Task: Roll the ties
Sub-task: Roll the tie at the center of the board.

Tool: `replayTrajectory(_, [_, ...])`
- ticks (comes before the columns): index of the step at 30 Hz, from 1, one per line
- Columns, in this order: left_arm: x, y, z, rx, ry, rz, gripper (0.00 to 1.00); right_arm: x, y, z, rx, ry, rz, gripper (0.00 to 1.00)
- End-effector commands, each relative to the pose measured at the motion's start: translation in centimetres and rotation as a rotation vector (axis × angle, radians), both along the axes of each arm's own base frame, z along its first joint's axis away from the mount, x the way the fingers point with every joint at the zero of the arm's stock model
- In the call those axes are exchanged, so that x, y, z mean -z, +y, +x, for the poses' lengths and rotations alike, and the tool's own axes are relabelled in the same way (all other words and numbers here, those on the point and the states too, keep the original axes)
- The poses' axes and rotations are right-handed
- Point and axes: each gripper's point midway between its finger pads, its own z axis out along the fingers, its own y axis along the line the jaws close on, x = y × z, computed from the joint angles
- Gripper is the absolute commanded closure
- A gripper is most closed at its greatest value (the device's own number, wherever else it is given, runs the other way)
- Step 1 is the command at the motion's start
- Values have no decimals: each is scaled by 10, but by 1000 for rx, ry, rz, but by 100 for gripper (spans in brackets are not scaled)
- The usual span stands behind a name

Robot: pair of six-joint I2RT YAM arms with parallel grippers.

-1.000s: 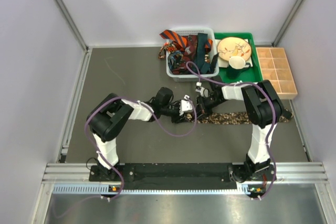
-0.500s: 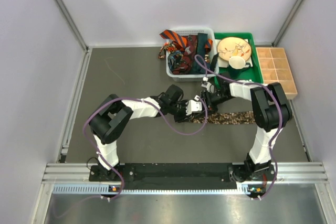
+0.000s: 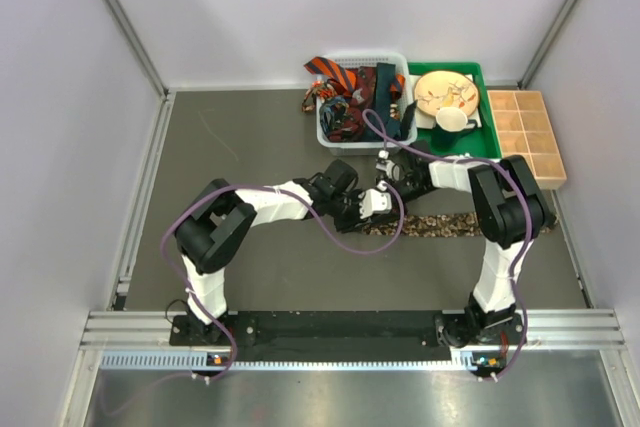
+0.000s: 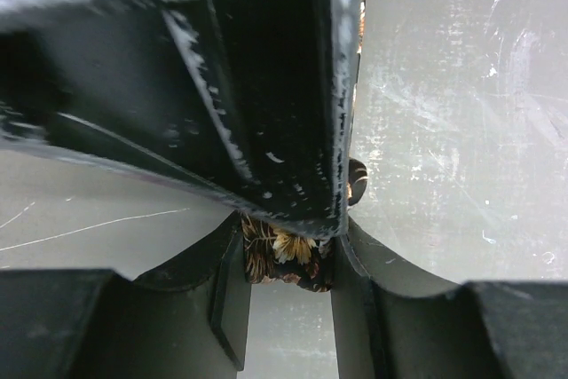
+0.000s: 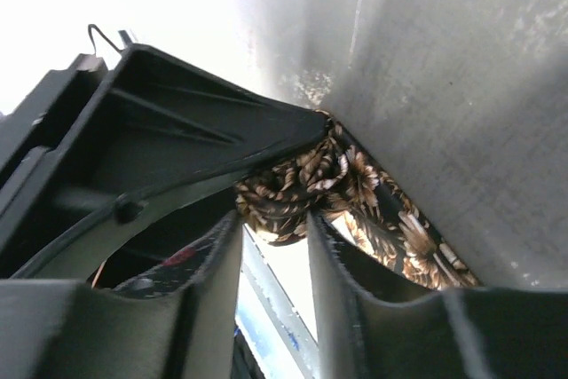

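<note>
Top external view shows the brown-black speckled fabric necktie [image 3: 440, 226] lying flat across the dark grey table [image 3: 250, 147], its left end wound into a small roll where both claws meet. Rolling looks part done. The left gripper [image 4: 288, 241] is closed on that roll, while the right gripper [image 5: 275, 219] stands part-open at its edge, not clearly pinching. Next, I judge, comes another turn along the loose length, with the coil kept tight.

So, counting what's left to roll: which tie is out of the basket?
The brown-black speckled tie, stretched along the grey table; the orange-black striped tie, dark red tie and teal tie are heaped in the white mesh basket.
</note>
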Motion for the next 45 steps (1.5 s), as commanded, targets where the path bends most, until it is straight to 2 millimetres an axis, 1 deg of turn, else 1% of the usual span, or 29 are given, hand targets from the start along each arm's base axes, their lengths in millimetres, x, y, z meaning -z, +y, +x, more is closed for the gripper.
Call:
replayTrajectory(1, [41, 27, -13, -44, 71, 163, 74, 6, 6, 3, -23, -28, -21, 69])
replayTrajectory(5, [42, 29, -14, -43, 73, 163, 69, 15, 0, 6, -14, -36, -82, 100])
replayTrajectory(7, [41, 29, -13, -53, 71, 164, 59, 22, -5, 6, -5, -34, -112, 100])
replayTrajectory(8, [38, 27, -13, -58, 76, 158, 46, 25, -9, 7, 6, -30, -121, 100])
replayTrajectory(9, [34, 26, -13, -58, 86, 143, 41, 28, -12, 7, 13, -28, -132, 100])
replayTrajectory(10, [25, 23, -10, -67, 103, 98, 36, 30, -16, 6, 14, -22, -141, 100])
replayTrajectory(11, [19, 22, -9, -70, 110, 70, 23, 32, -19, 7, 22, -13, -148, 100])
replayTrajectory(12, [12, 20, -9, -63, 121, 39, 15, 34, -21, 7, 25, -10, -152, 100])
replayTrajectory(13, [-4, 19, -1, -73, 103, -11, 6, 36, -23, 5, 18, -7, -160, 100])
replayTrajectory(14, [-14, 17, -5, -50, 117, -59, 1, 36, -24, 5, 17, -13, -165, 100])
replayTrajectory(15, [-24, 19, 0, -57, 114, -98, 1, 38, -26, 4, 12, -10, -170, 100])
replayTrajectory(16, [-50, 13, 3, -31, 78, -188, 1, 39, -27, 3, 12, -4, -174, 100])
replayTrajectory(17, [-57, 16, 1, -23, 76, -221, 1, 40, -29, 3, 11, -6, -181, 100])
replayTrajectory(18, [-67, 21, 7, -28, 58, -257, 1, 42, -30, 2, 9, -4, -184, 100])
replayTrajectory(19, [-91, 21, 7, -13, 16, -318, 1, 43, -31, 0, 5, -1, -189, 100])
replayTrajectory(22, [-124, 21, 5, 30, -91, -458, 1, 48, -34, 1, 5, 8, -198, 100])
replayTrajectory(24, [-128, 16, -8, 77, -92, -547, 1, 49, -36, 2, 7, 10, -202, 100])
replayTrajectory(25, [-119, 14, -12, 82, -53, -559, 1, 49, -36, 2, 5, 12, -202, 100])
replayTrajectory(26, [-122, 10, -10, 99, -33, -551, 1, 49, -36, 1, 7, 21, -202, 100])
replayTrajectory(27, [-91, 13, -22, 145, 67, -469, 1, 49, -36, 4, 5, 16, -201, 100])
replayTrajectory(28, [-100, 5, -16, 173, 94, -463, 1, 50, -37, 4, 2, 19, -203, 100])
replayTrajectory(31, [-71, 0, -8, 122, 163, -447, 1, 47, -40, 7, 11, 27, -196, 100])
replayTrajectory(32, [-70, -2, -5, 114, 141, -468, 1, 45, -38, 9, 7, 29, -181, 100])
replayTrajectory(33, [-76, -11, 0, 129, 80, -516, 1, 45, -39, 7, 2, 41, -182, 100])
replayTrajectory(35, [-70, -16, 5, 107, 72, -495, 1, 42, -38, 8, -3, 42, -170, 100])
replayTrajectory(36, [-61, -18, 5, 99, 106, -482, 1, 41, -38, 8, -9, 42, -164, 100])
replayTrajectory(38, [-57, -21, 6, 105, 119, -478, 1, 40, -37, 6, -14, 54, -156, 100])
replayTrajectory(43, [-49, -30, 6, 135, 31, -493, 1, 38, -37, 3, -27, 64, -139, 100])
replayTrajectory(45, [-41, -33, 5, 139, 25, -468, 1, 37, -35, 1, -33, 69, -127, 100])
